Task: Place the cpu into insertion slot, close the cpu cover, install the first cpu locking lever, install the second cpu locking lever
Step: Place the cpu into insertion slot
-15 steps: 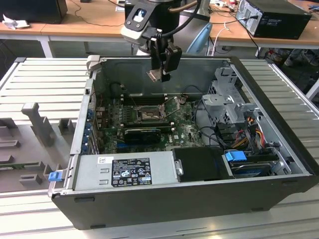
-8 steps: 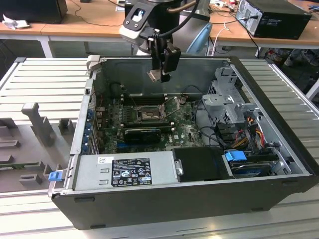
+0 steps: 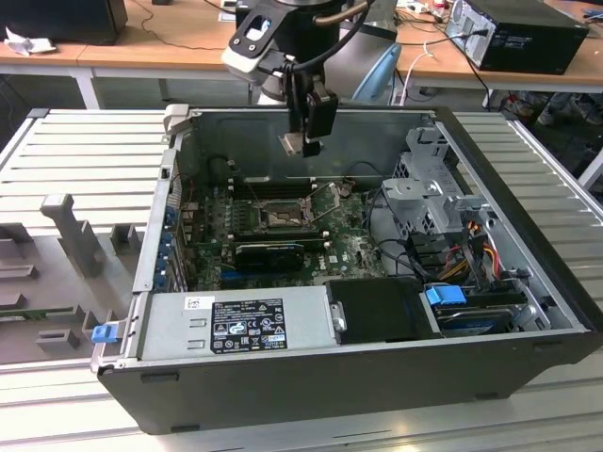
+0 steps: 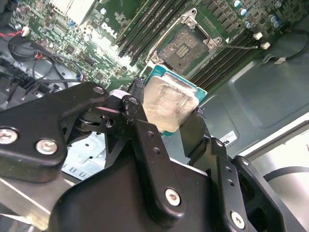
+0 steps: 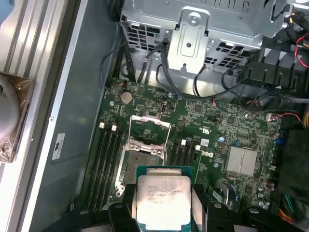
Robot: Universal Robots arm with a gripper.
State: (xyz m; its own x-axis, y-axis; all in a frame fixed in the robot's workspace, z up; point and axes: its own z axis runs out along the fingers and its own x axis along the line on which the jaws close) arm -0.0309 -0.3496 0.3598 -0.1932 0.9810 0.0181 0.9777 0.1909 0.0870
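The cpu (image 3: 294, 144), a flat square chip with a silver-beige top, hangs in the air above the open computer case. My gripper (image 3: 303, 147) is shut on its two opposite edges. Both wrist views show the cpu (image 4: 169, 104) (image 5: 163, 203) clamped between the black fingers (image 4: 136, 96) (image 5: 213, 212). The insertion slot (image 3: 280, 218) (image 4: 186, 47) (image 5: 140, 163) lies on the green board below the chip, uncovered, with its dark centre showing. The cpu cover (image 5: 150, 126), a thin silver frame, stands swung up at one side of the slot.
The case's back wall (image 3: 377, 137) is close behind the gripper. A long black card (image 3: 270, 252) lies in front of the slot, with memory slots (image 5: 108, 154) beside it. A grey power supply (image 3: 236, 325) fills the front, and a metal drive cage (image 3: 429, 188) with cables stands on the exterior view's right.
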